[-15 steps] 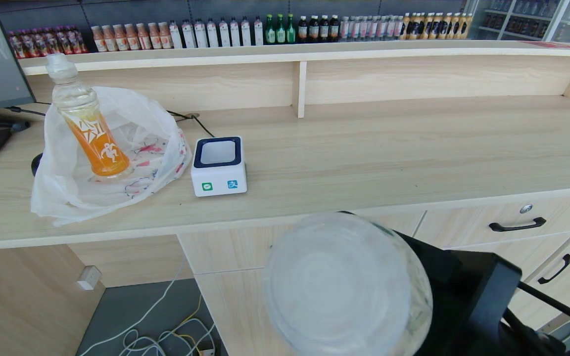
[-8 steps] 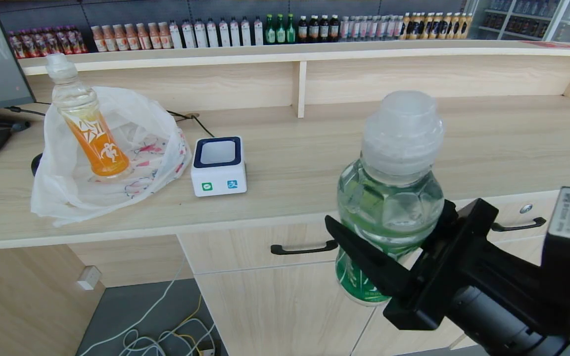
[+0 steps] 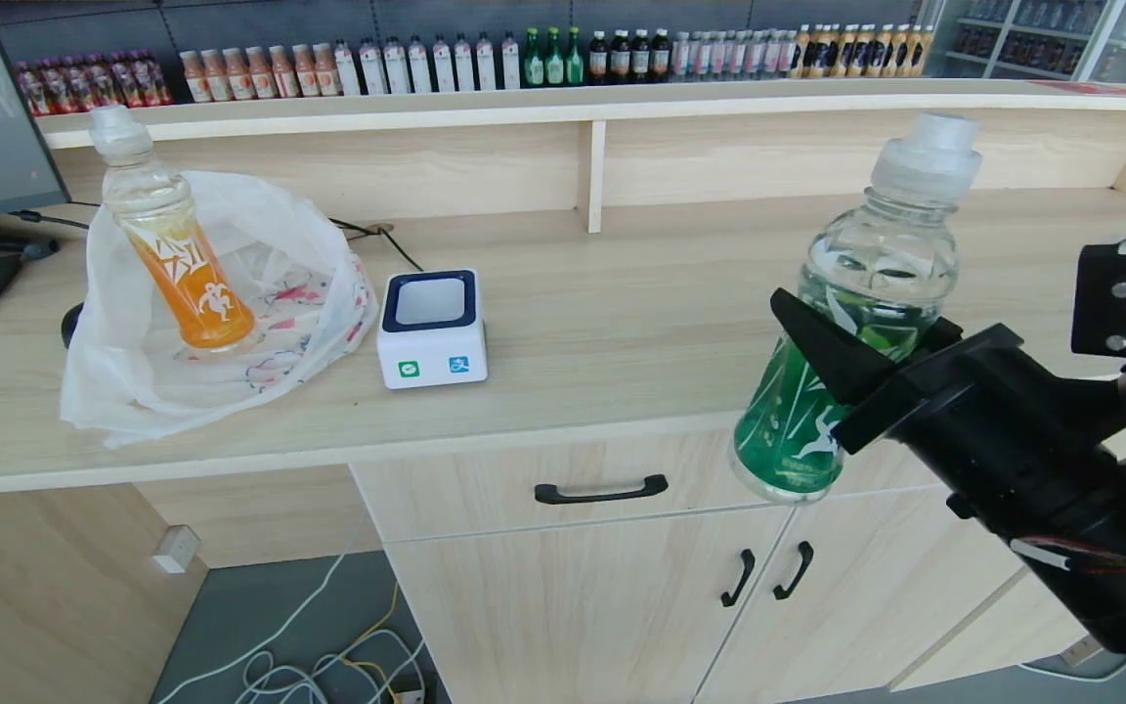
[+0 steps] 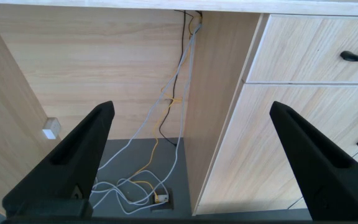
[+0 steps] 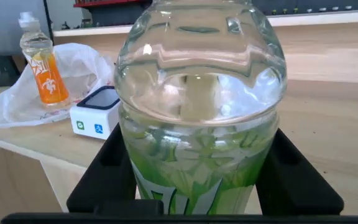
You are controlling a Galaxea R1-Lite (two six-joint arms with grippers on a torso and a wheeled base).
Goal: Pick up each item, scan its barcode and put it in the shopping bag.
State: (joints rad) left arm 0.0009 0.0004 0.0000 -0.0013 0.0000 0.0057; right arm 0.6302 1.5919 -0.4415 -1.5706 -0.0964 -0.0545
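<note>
Head view: right gripper [image 3: 861, 337] holds green bottle [image 3: 876, 264] in the air at the right, in front of the counter [image 3: 671, 303] edge. The black fingers [image 3: 817, 342] clamp it at mid-body, across the upper part of the label. The bottle tilts, white cap up and to the right. Its upper part is clear; the label is green with a white running figure and white strokes, text not legible. The scanner [image 3: 431, 328], a white cube with a dark-rimmed top, sits on the counter with a green icon and a blue icon on its front. The bag [image 3: 309, 293], thin white plastic with a red-and-blue print, lies open just left of the scanner. An orange bottle [image 3: 177, 244] stands upright in the bag; it has an orange label with white characters and a white figure. The green bottle is well apart from the bag and scanner. A row of drinks [image 3: 524, 59] runs along the back shelf, labels too small to read.

Left wrist view: left gripper [image 4: 191, 109] hangs low, facing the cabinet [image 4: 303, 143] and loose cables [image 4: 166, 137]. Its fingers are spread wide with nothing between them.

Right wrist view: the green bottle is close up between the fingers, green label below and clear above. The scanner, bag and orange bottle sit beyond it on the counter.
</note>
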